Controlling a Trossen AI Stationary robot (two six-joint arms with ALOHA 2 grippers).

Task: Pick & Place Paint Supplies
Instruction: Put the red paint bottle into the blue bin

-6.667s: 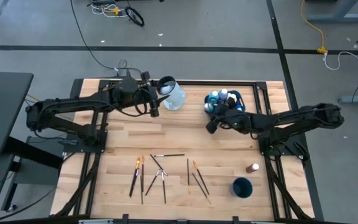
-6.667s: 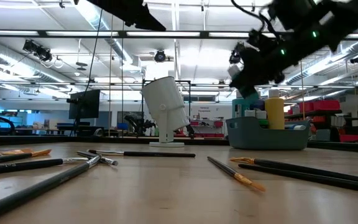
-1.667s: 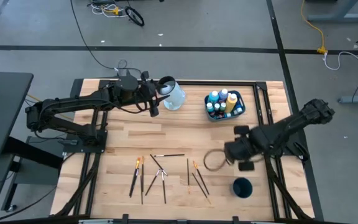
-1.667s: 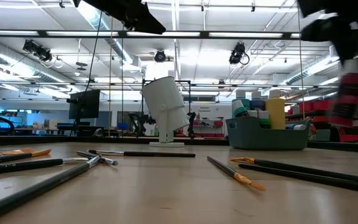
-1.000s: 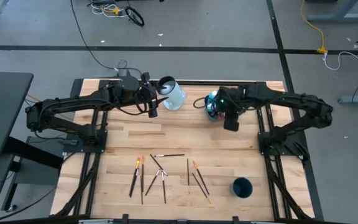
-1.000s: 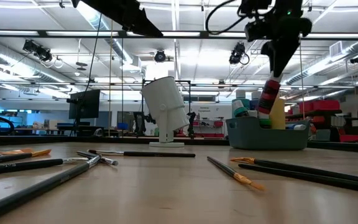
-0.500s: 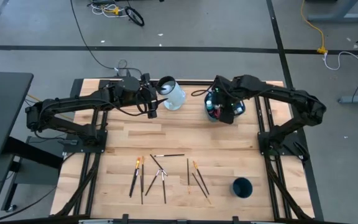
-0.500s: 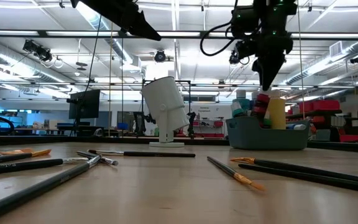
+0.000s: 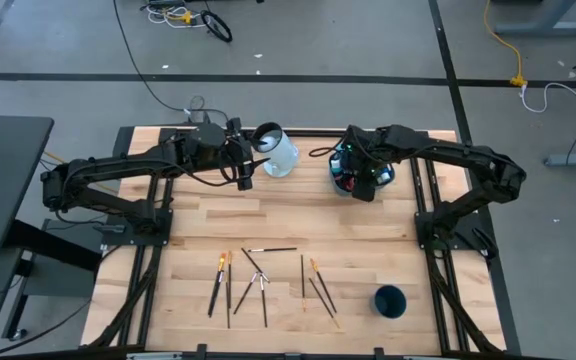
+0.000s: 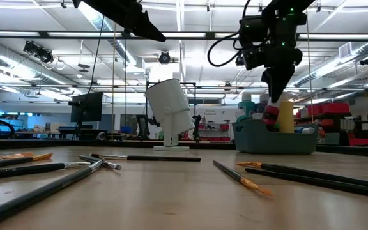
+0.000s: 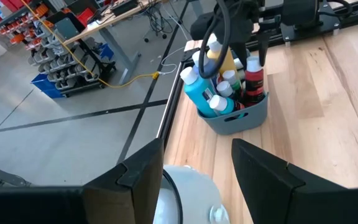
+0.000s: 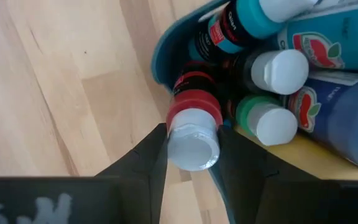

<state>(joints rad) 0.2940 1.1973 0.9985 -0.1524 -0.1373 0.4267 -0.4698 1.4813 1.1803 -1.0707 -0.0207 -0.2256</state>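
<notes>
1. A red paint bottle with a white cap is pinched by the right end effector; it is held inside the teal tub, at the edge nearest the bench's middle.
2. The left end effector is spread apart beside the white jug; nothing is held.
3. Paintbrushes are scattered on the bench, well apart from the tub.

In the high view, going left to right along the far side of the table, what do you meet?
Left gripper → pale jug → right gripper, holding a red paint bottle over the teal tub of paint bottles.
</notes>
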